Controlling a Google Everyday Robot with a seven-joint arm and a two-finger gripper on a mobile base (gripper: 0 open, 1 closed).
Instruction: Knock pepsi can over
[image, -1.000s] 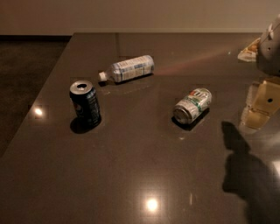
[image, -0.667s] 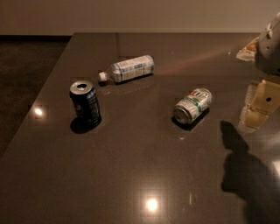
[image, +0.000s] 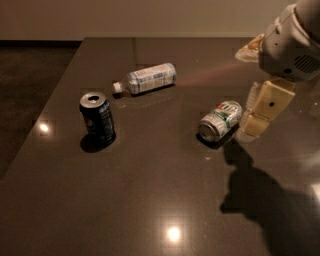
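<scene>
The pepsi can (image: 97, 119) stands upright on the dark table (image: 150, 190), left of centre, dark with a silver top. My gripper (image: 251, 129) hangs at the right side of the table, cream-coloured below a white wrist. Its tip is just right of a lying silver-and-green can (image: 220, 120). The gripper is far to the right of the pepsi can and does not touch it.
A clear plastic bottle (image: 146, 78) with a white cap lies on its side behind the pepsi can. My gripper's other light-coloured finger shows at the back right. The table's left edge runs close to the pepsi can, with dark floor beyond.
My gripper has moved left, closer to the silver-and-green can. The pepsi can, bottle and silver-and-green can have not moved.
</scene>
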